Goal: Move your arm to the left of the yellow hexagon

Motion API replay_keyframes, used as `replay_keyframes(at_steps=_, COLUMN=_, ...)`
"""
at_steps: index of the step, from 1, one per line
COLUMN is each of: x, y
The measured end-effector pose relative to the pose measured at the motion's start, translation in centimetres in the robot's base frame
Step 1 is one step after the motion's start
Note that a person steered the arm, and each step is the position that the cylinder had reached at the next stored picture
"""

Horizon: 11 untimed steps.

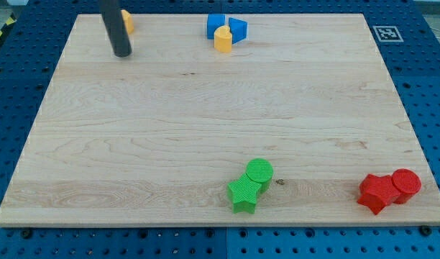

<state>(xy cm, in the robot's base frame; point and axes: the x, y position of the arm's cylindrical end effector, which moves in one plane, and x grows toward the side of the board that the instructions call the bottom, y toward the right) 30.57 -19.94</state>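
The yellow hexagon (127, 20) lies at the view's top left of the wooden board (134, 129), mostly hidden behind my dark rod. My tip (122, 53) rests on the board just below and slightly left of that hexagon. A second yellow block (223, 38), rounded in shape, sits at the top centre, touching a blue cube (216, 25) and a blue wedge-like block (237, 27).
A green cylinder (260, 173) and a green star (244, 193) touch each other near the view's bottom centre. A red star-like block (378, 192) and a red cylinder (406, 183) touch at the bottom right. A fiducial tag (386, 33) marks the board's top right corner.
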Motion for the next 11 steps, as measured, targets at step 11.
replay_keyframes(at_steps=11, x=-9.1, y=-4.1)
